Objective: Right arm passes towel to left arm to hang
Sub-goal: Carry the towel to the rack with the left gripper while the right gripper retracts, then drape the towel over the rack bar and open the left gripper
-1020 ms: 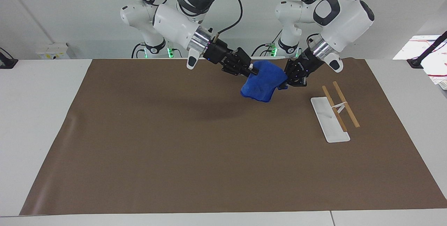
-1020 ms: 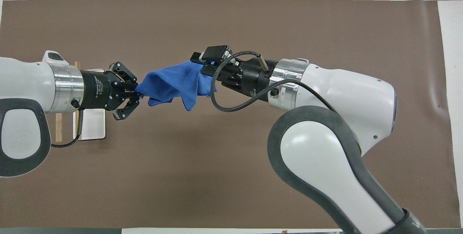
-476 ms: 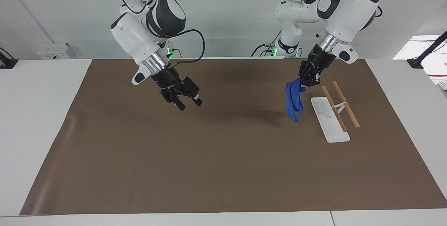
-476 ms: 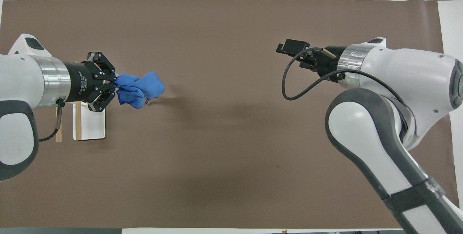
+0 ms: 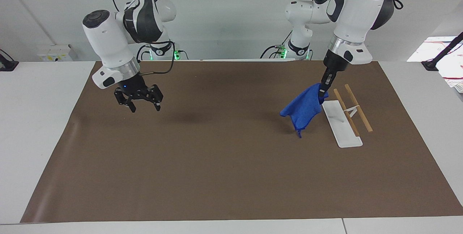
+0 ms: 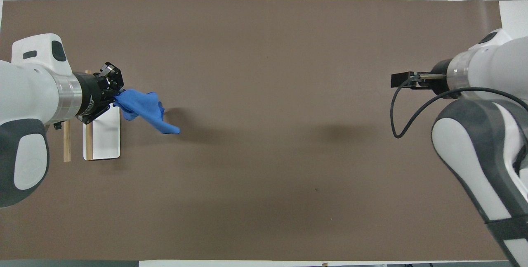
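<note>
- Since the handover, my right gripper [image 5: 143, 106] has let go and swung away to nine o'clock in the facing view, fingers spread and empty, still moving away.
- Passing looks done; hanging remains.
- My left gripper [image 5: 322, 90] is clamped on the towel [image 5: 303, 110], which drapes toward seven o'clock beside the white rack base [image 5: 342, 123].

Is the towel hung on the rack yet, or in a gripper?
In a gripper: the towel dangles from the shut left gripper beside the rack.
</note>
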Action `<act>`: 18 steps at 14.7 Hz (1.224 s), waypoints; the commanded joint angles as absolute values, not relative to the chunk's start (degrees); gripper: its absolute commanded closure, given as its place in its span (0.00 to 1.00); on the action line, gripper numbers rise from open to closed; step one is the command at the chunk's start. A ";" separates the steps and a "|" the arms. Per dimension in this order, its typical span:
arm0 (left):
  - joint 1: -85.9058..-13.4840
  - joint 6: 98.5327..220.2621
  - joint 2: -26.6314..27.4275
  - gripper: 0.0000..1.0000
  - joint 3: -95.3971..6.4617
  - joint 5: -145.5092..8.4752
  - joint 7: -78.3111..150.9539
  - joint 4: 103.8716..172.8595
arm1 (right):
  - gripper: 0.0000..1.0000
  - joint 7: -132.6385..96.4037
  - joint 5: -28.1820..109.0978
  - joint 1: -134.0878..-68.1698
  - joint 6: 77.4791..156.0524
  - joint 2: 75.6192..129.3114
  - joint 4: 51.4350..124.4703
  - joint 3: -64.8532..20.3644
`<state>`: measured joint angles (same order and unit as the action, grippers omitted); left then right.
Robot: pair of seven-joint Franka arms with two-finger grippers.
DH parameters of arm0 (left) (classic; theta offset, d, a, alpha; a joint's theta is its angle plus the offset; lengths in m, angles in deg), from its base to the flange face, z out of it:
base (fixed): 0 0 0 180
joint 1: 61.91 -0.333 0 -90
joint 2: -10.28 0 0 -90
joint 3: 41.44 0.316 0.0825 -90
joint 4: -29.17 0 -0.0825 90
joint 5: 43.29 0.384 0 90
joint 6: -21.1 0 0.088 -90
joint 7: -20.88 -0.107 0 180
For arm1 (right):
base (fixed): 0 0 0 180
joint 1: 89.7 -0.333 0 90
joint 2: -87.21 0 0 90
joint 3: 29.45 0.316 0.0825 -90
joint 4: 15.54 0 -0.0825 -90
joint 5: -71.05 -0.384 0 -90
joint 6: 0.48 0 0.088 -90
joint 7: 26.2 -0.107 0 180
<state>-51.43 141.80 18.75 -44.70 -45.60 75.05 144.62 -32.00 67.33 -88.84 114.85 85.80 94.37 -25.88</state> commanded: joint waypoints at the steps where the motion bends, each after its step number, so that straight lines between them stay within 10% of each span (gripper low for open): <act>1: -52.95 142.39 19.95 1.00 -44.78 -41.72 58.20 146.24 | 0.00 -31.30 69.29 -85.93 100.47 85.11 84.69 -25.49; 7: -57.07 147.04 18.99 1.00 -44.61 -40.22 39.78 146.59 | 0.00 -37.72 70.43 -84.17 79.52 87.46 67.72 -25.58; 18: -70.43 155.92 18.46 1.00 -44.69 -40.22 30.72 148.43 | 0.00 -35.34 70.43 -83.20 81.96 85.19 73.06 -25.23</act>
